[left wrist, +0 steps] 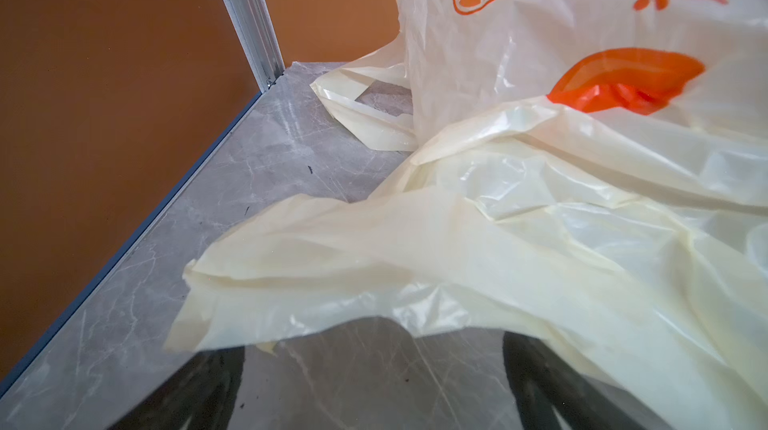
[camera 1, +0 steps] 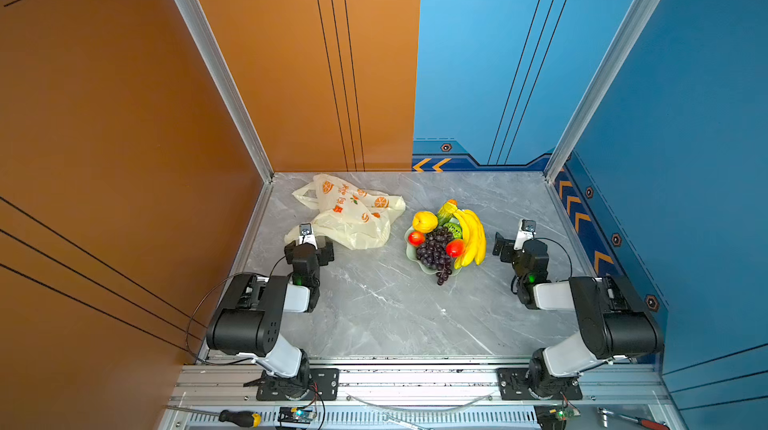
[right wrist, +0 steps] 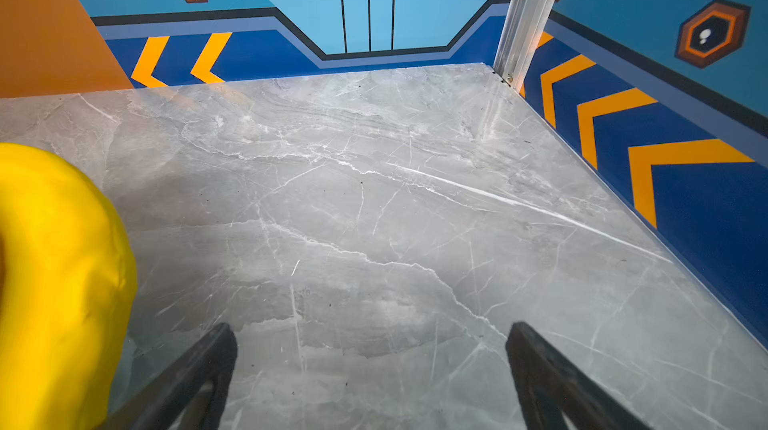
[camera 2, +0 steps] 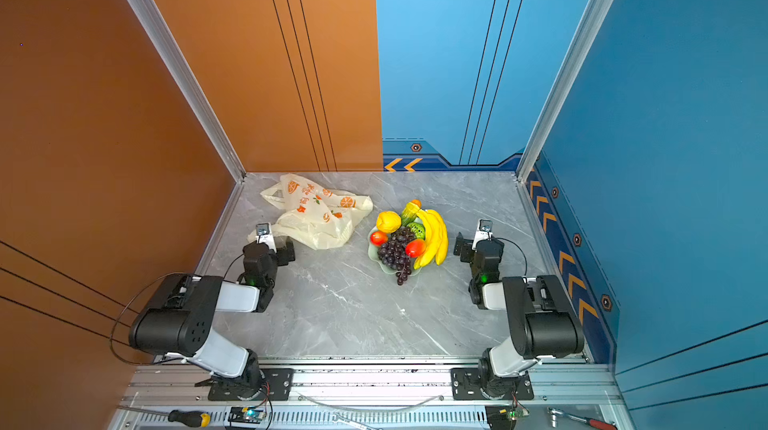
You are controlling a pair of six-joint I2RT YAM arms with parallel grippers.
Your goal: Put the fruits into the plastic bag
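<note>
Left arm, right arm sit closest in both top views; one plastic bag crumpled far-left, seven fruits heaped on a dish beside. Left wrist: left gripper spread wide, fingers veiled by bag. Right wrist: right gripper spread, empty; banana bunch cut off.

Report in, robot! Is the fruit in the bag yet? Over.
Left gripper open, at edge of plastic bag. Right gripper open, empty, beside bananas. Fruits all on dish, none bagged. Nothing between dish and bag.
</note>
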